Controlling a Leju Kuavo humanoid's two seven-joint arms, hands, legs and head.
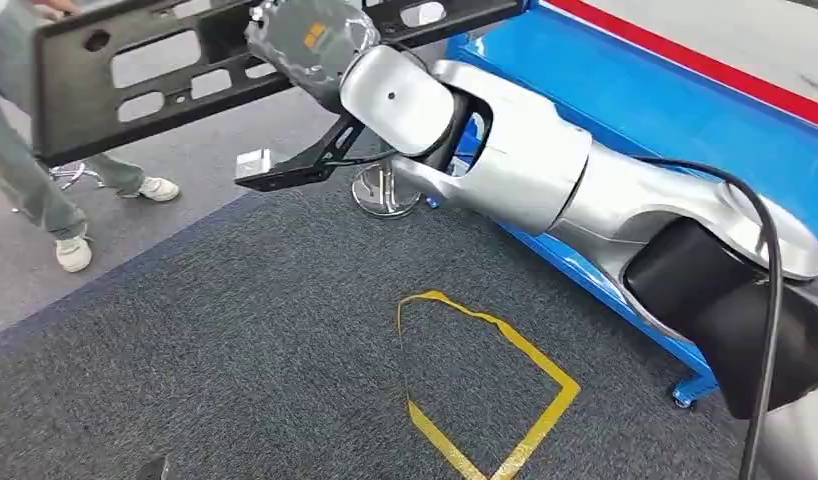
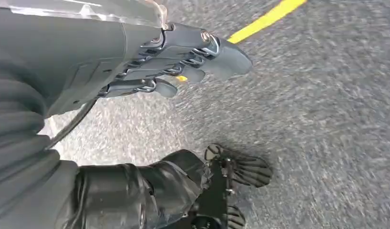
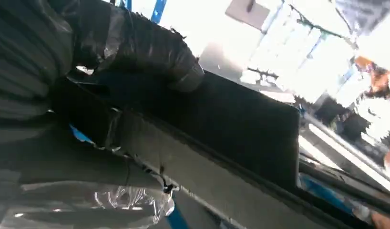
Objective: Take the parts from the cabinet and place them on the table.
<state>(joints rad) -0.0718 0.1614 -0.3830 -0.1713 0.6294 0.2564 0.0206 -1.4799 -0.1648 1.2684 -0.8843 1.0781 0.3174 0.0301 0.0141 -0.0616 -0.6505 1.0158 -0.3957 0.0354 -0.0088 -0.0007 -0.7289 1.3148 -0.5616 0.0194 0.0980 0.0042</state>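
A long black panel part [image 1: 135, 75] with several cut-outs hangs in the air at the upper left of the head view. My right hand [image 1: 310, 40] grips it near its middle, the silver right arm reaching across from the lower right. In the right wrist view the thick thumb [image 3: 150, 52] wraps over the panel's dark edge [image 3: 241, 119]. A person's hand [image 1: 50, 8] is in the background behind the panel's far left end. My left hand [image 2: 183, 62] hangs over the grey carpet with its fingers stretched out and nothing in them.
A blue table [image 1: 665, 110] runs along the right side, close to my right arm. A person in grey trousers [image 1: 45, 180] stands at the left. A chrome stand base [image 1: 385, 190] and yellow floor tape [image 1: 485, 390] lie on the carpet.
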